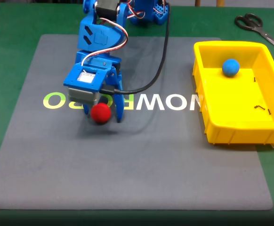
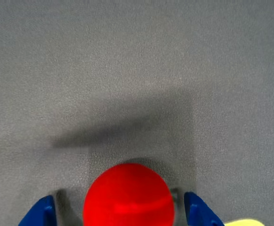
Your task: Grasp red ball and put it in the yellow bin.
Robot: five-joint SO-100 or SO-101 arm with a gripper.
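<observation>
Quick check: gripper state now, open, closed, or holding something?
Gripper: open, fingers either side of the red ball on the mat, gaps visible on both sides; not gripping it yet.

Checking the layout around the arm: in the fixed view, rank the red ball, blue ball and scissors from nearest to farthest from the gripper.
1. red ball, between the fingers of the gripper
2. blue ball, in the yellow bin, right
3. scissors, top right corner

Even bright overhead light; soft shadows on mat; wrist view slightly soft.
</observation>
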